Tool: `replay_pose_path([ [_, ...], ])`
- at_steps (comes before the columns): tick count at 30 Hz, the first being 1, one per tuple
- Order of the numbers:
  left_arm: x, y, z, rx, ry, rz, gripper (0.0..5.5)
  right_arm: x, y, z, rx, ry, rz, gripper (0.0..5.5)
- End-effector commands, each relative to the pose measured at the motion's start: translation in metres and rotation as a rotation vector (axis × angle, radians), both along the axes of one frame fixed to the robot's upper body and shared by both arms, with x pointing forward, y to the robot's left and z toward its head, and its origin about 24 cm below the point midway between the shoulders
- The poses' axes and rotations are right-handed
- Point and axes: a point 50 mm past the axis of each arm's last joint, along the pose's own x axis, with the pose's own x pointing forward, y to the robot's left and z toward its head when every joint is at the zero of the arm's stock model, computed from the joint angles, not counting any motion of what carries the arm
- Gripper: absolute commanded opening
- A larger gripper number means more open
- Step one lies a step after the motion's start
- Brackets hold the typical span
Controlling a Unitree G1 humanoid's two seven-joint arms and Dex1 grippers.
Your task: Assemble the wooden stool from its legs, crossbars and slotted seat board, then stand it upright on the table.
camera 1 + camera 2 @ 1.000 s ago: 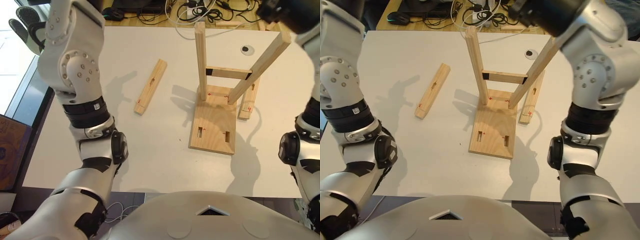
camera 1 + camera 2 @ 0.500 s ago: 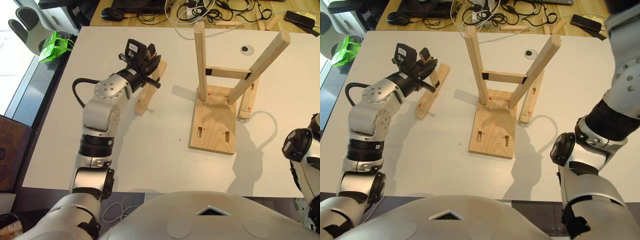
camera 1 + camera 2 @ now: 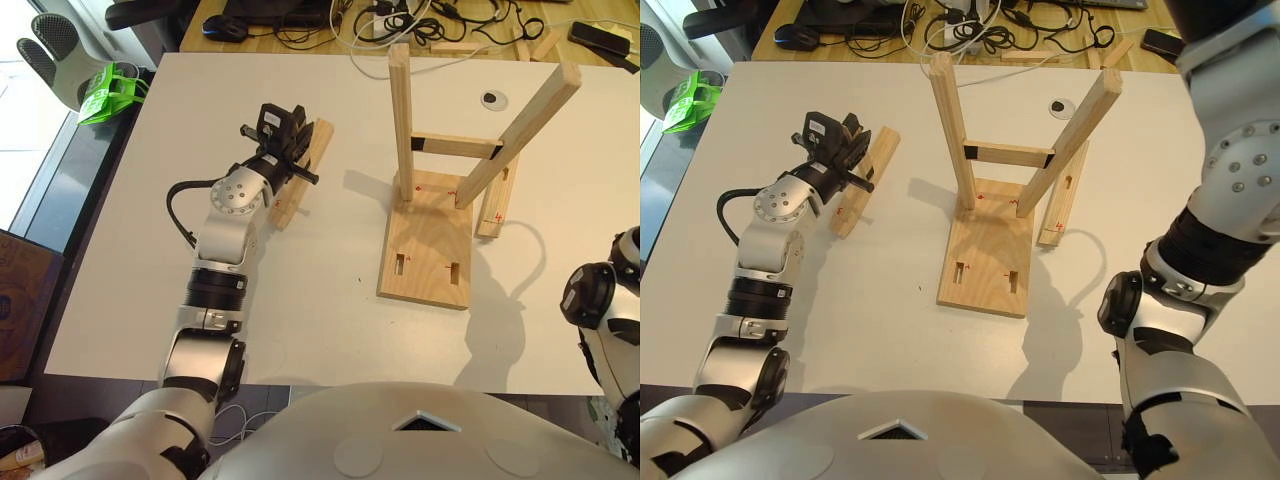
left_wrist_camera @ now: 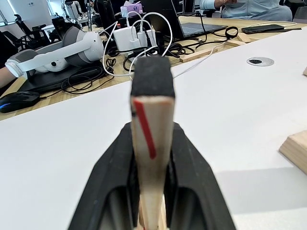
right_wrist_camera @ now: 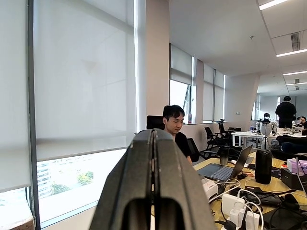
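Readable text: none is made out in any view.
Seat board (image 3: 425, 250): small red marks are seen at its far end, right of centre in the head views; they are too small to be read.
Loose leg (image 3: 300, 172): a red mark is borne near its near end, left of centre; it is not legible. On the end of the crossbar in the left gripper, at the centre of the left wrist view, a slanted red stroke (image 4: 145, 128) is drawn.
Flat leg (image 3: 497, 205): a red mark, possibly a numeral, is seen at its near end, right of the board.
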Motion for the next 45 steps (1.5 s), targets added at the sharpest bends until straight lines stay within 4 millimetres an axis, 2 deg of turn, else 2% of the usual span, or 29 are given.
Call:
replay_pose_path([
  [1, 0.003, 0.003, -0.002, 0.028, -0.023, 0.012, 0.41, -0.002, 0.004, -0.004, -0.002, 0.016, 0.033, 0.0],
  [8, 0.0, 0.005, -0.012, 0.031, -0.014, 0.011, 0.41, -0.003, 0.005, -0.006, -0.008, 0.024, 0.046, 0.0],
  [16, 0.004, 0.009, -0.006, 0.0, -0.073, 0.026, 0.41, -0.004, 0.007, -0.007, -0.012, 0.028, 0.055, 0.0],
  [22, 0.005, 0.012, -0.013, 0.013, -0.069, 0.017, 0.41, -0.003, 0.005, -0.014, -0.005, 0.052, 0.05, 0.0],
  [25, 0.004, 0.011, -0.016, -0.014, -0.052, -0.002, 0.41, 0.008, -0.012, -0.024, 0.045, 0.074, -0.076, 0.0],
  [28, 0.004, 0.012, -0.017, -0.024, -0.04, -0.008, 0.41, 0.019, -0.035, -0.023, 0.137, 0.044, -0.252, 0.0],
  [32, 0.005, 0.012, -0.024, -0.02, 0.025, -0.008, 0.41, 0.031, -0.094, -0.023, 0.343, 0.006, -0.656, 0.0],
  [34, 0.006, 0.01, -0.027, 0.019, 0.062, -0.026, 0.41, 0.032, -0.112, -0.031, 0.399, 0.031, -0.755, 0.0],
  [39, 0.005, 0.006, -0.031, 0.098, 0.149, -0.052, 0.41, 0.037, -0.122, -0.051, 0.413, 0.079, -0.821, 0.0],
  [45, 0.005, 0.007, -0.037, 0.016, 0.288, -0.009, 0.41, 0.039, -0.116, -0.054, 0.417, 0.088, -0.799, 0.0],
])
